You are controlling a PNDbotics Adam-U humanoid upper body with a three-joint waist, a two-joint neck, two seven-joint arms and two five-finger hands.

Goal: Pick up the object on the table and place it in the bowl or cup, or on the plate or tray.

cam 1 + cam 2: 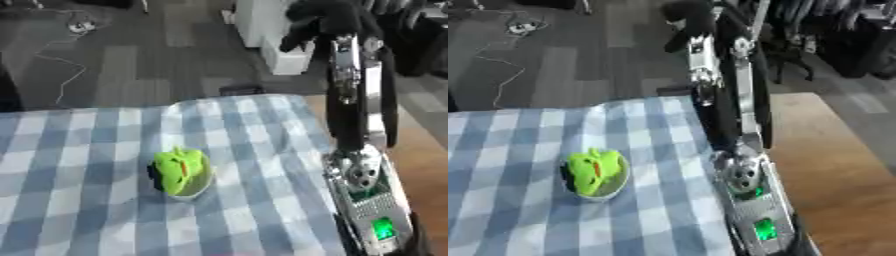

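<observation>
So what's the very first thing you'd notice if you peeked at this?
The bright green toy jumps out first: it sits in a small white bowl in the middle of the blue-and-white checked tablecloth. Next comes the robot's right arm, black and silver, reaching up along the table's right side, with a little green light glowing near the bottom and its dark right hand raised beyond the table's far edge.

An office or laboratory workroom. Grey carpet-tile floor (166,55) with a loose trailing cable (66,75); a wooden desk (833,165) under a blue-and-white checked cloth (87,165).
</observation>
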